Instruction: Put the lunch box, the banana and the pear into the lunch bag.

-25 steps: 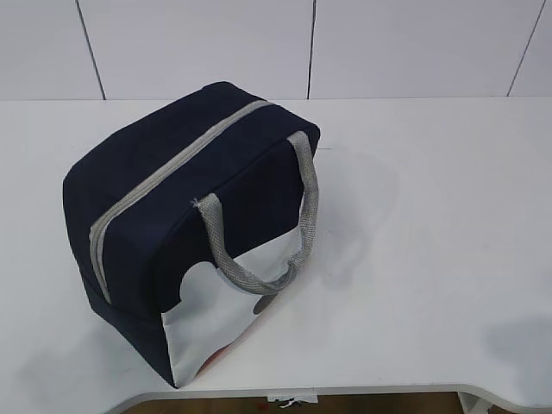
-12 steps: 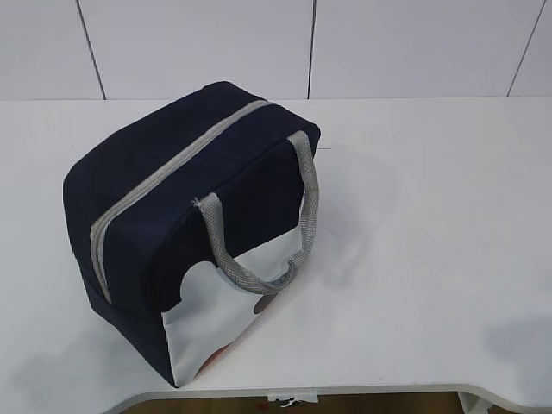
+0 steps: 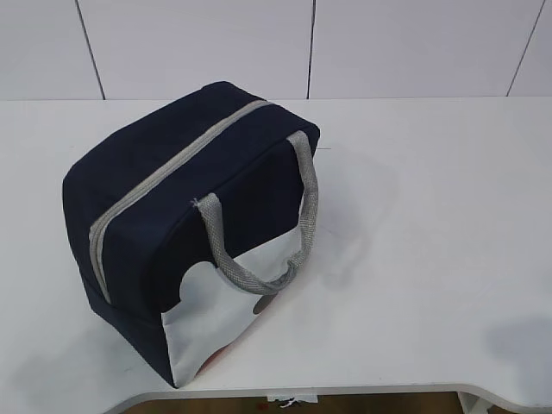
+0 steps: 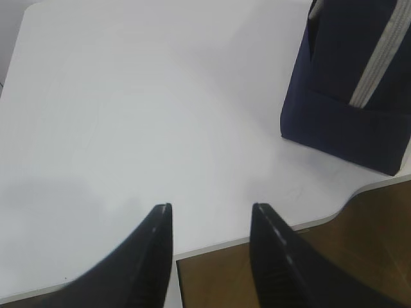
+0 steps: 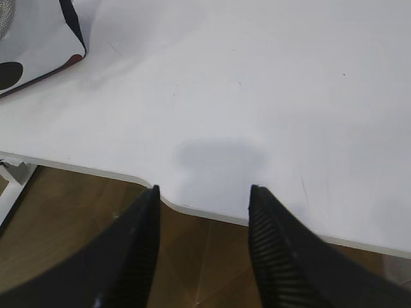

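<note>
The navy lunch bag [image 3: 185, 216] stands on the white table [image 3: 431, 216], left of the middle, its grey zipper closed along the top and a grey handle hanging over its white side patch. Its end also shows in the left wrist view [image 4: 350, 83], and a corner of its patch shows in the right wrist view [image 5: 35, 42]. My left gripper [image 4: 210, 208] is open and empty over the table's front edge, left of the bag. My right gripper [image 5: 202, 189] is open and empty over the front edge, right of the bag. The lunch box, banana and pear are out of view.
The table's front edge has curved cut-outs [image 5: 160, 196] with brown floor [image 5: 205, 256] below. A white panelled wall [image 3: 310, 47] stands behind the table.
</note>
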